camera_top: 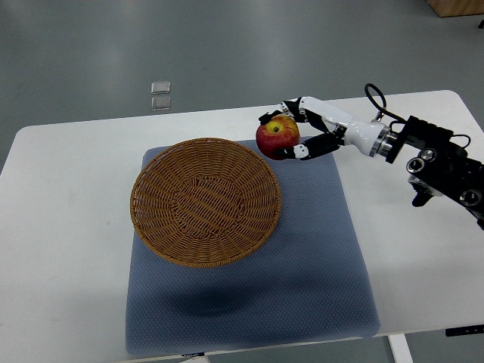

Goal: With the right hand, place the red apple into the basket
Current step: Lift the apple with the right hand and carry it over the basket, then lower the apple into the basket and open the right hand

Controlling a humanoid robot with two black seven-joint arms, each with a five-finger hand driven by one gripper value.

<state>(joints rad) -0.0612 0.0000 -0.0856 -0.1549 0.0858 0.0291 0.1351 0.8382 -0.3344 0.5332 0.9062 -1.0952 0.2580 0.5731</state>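
A red apple (275,136) with a yellow patch is held in my right hand (291,132), whose fingers curl around it from the right. The apple hangs just past the upper right rim of the round wicker basket (205,201), close to the rim. The basket stands on a grey-blue mat (318,272) and holds nothing. My right arm (423,155) comes in from the right edge. The left arm does not show.
The mat lies on a white table (68,249), whose front edge runs along the bottom. Beyond the table's far edge is grey floor with a small clear object (160,96) on it. A wooden corner (457,6) shows at the top right.
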